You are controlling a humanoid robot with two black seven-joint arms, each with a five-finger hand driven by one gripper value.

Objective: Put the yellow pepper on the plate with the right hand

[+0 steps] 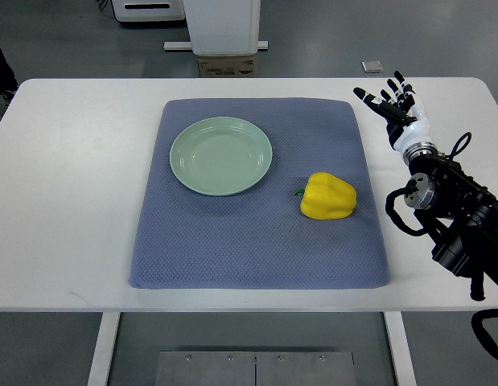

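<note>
Yellow pepper (328, 196) lies on blue mat (257, 241), right of plate (221, 155), not touching it. Right robot hand (391, 100) beyond mat's far right corner, over table (63, 201), well apart from pepper, fingers spread, holding nothing. One pepper, one plate, one mat. Table white; grey floor beyond mat's far side, box there, possibly cardboard.

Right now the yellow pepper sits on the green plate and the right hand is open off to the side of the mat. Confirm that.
Not quite. The top view shows the yellow pepper lying on the blue mat, to the right of the green plate and apart from it; the plate is empty. The rest holds: the right hand is open off to the side of the mat, holding nothing.
</note>
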